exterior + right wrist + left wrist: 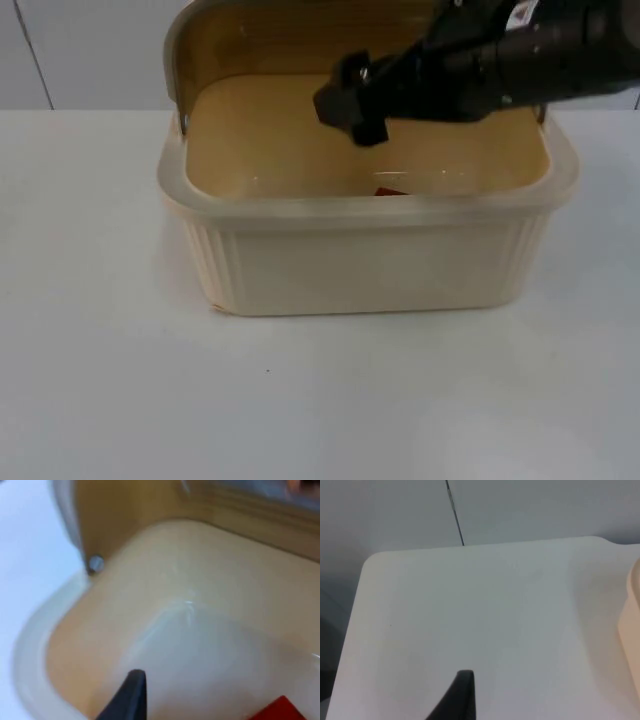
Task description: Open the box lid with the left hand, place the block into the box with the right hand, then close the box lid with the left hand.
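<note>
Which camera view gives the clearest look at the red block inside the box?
The right wrist view: the red block lies on the box floor, partly cut off. The top view shows just a red sliver behind the front rim. The left wrist view has bare table.

Cream ribbed box (370, 265), tan inside; red block (391, 191) below the black right end effector (352, 103); white table (300, 400).

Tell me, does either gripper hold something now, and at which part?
Nothing is held. The red block lies inside the box, below the right gripper.
</note>
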`<move>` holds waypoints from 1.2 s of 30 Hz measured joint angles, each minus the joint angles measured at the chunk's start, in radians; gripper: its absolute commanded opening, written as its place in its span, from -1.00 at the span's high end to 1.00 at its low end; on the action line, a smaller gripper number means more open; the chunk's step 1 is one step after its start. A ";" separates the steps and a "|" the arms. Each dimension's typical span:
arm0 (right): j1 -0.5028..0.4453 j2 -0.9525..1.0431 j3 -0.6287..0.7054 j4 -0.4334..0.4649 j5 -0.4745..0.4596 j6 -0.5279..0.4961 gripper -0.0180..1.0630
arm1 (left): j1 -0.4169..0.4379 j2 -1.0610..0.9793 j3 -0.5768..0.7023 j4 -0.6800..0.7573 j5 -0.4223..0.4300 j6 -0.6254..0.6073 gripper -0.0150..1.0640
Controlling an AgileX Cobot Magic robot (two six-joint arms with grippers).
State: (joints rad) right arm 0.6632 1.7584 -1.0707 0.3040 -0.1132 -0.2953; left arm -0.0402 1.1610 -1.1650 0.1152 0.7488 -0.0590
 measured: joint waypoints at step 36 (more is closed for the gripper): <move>-0.145 -0.546 -0.534 -0.643 0.625 0.401 -0.88 | 0.000 0.003 0.000 0.002 0.000 0.000 -0.97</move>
State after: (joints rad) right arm 0.5181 1.2128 -1.6043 -0.3393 0.5122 0.1053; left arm -0.0402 1.1640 -1.1650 0.1170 0.7488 -0.0590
